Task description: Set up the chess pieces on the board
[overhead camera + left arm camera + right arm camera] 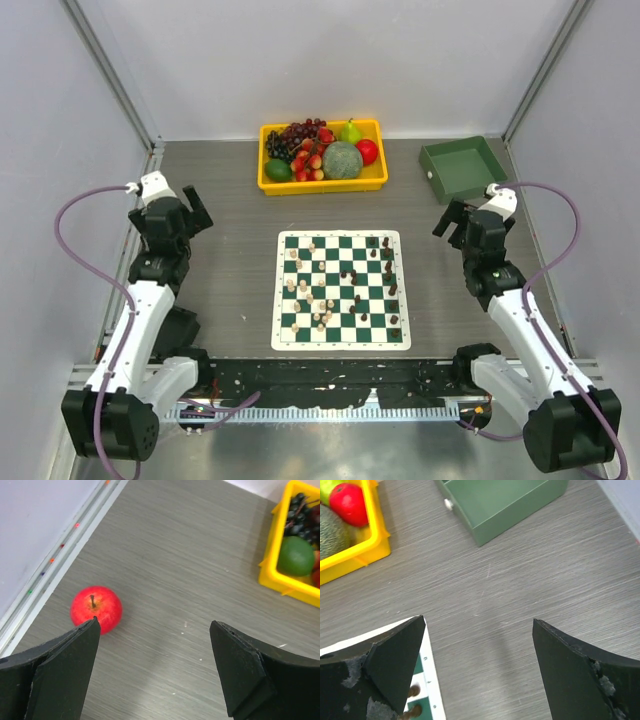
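The green and white board (pixel 340 344) lies flat in the middle of the table. Light chess pieces (pixel 303 288) stand scattered over its left half and dark chess pieces (pixel 388 268) over its right half. My left gripper (pixel 196 216) is open and empty, left of the board; in the left wrist view (pixel 155 630) only bare table lies between its fingers. My right gripper (pixel 448 222) is open and empty, right of the board's far corner. The right wrist view (pixel 479 625) shows the board's edge (pixel 429 675) with two dark pieces (pixel 413 691) beside its left finger.
A yellow tray (pixel 322 184) of fruit stands behind the board. A green bin (pixel 463 167) sits at the back right with a small white piece (pixel 448 503) at its wall. A red apple (pixel 96 609) lies on the table near the left wall rail.
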Action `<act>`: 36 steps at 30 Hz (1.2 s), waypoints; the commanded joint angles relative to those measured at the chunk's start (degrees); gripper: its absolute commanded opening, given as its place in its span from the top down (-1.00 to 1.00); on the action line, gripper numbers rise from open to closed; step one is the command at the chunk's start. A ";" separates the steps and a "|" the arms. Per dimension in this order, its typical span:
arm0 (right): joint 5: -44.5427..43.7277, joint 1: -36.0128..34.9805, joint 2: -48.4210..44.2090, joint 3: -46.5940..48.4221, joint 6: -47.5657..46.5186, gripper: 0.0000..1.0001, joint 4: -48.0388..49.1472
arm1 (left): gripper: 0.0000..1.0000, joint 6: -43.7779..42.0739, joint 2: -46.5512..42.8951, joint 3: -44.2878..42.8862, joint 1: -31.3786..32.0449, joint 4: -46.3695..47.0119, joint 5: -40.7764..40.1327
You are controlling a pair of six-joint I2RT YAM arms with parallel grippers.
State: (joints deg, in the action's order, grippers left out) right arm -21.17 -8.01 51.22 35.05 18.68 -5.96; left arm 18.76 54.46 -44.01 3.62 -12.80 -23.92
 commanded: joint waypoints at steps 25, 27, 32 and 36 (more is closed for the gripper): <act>27.68 0.19 -6.91 13.22 6.94 -0.91 -15.08 | -0.98 6.55 -25.10 4.11 -0.89 -24.20 17.60; 31.70 0.19 -10.08 9.53 8.98 -0.91 -9.26 | -0.98 5.94 -26.15 3.67 -0.89 -24.82 17.42; 32.68 0.19 -7.03 11.52 10.33 -0.91 -13.70 | -0.98 5.14 -27.12 3.23 -0.81 -25.17 17.42; 31.89 0.19 -4.29 14.43 6.38 -0.91 -19.97 | -0.98 5.58 -26.25 2.88 -0.80 -25.26 20.05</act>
State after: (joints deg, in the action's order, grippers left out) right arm 9.50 -7.86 44.38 45.87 27.55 -21.26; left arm 25.04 27.73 -39.09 2.96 -38.11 -6.94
